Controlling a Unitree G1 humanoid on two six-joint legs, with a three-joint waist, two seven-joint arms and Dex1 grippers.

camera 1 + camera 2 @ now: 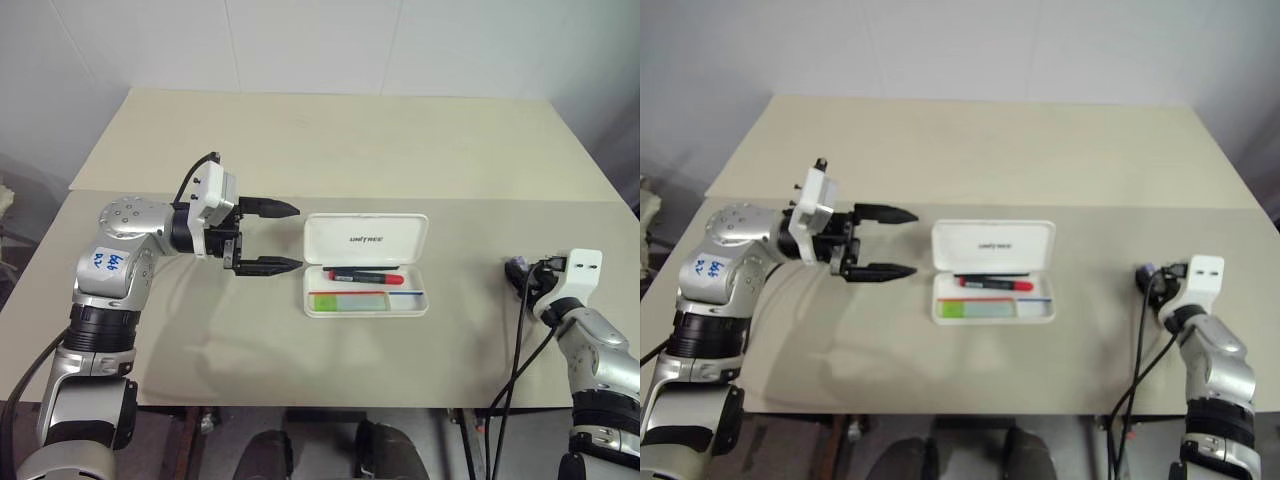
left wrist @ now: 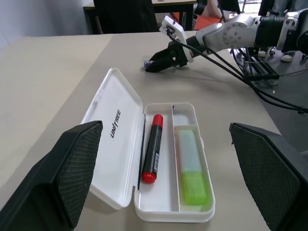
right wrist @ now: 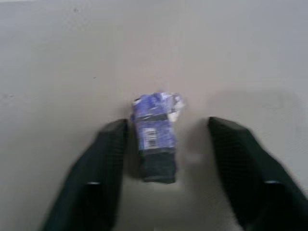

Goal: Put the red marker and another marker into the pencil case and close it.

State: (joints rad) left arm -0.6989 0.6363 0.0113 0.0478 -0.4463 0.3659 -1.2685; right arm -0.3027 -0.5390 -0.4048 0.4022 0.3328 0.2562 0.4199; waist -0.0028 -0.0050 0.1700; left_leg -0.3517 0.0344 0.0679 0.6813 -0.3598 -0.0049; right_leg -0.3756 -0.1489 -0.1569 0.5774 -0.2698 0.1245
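- On our right, well back from the table's point(image 1: 330, 140) front edge, we see our right gripper point(image 3: 166, 144) low over the tabletop, its fingers point(image 3: 108, 159) standing partly apart on either side of a small blue and black object point(image 3: 155, 132) that lies on the table
- The left finger sits just beside that object and the right one stands a little off it; we cannot tell whether either finger touches it, and nothing shows that it is held
- On our left, our left gripper point(image 1: 268, 237) hangs above the table and points level toward the pencil case point(image 1: 366, 240); its two black fingers point(image 1: 268, 209) are spread wide with nothing between them
- The gripper tips are near the case's left end but apart from it
- The pencil case lies open in the middle of the table, between the two grippers, with its lid folded back flat on the far side and the dark lettering facing up
- In the tray, the red marker point(image 2: 153, 147) lies lengthwise in the compartment next to the hinge
- The green highlighter point(image 2: 191, 166) lies lengthwise in the compartment on the side away from the lid, parallel to the red marker, with a thin divider between them
- Beyond the case the beige table runs on to a white wall
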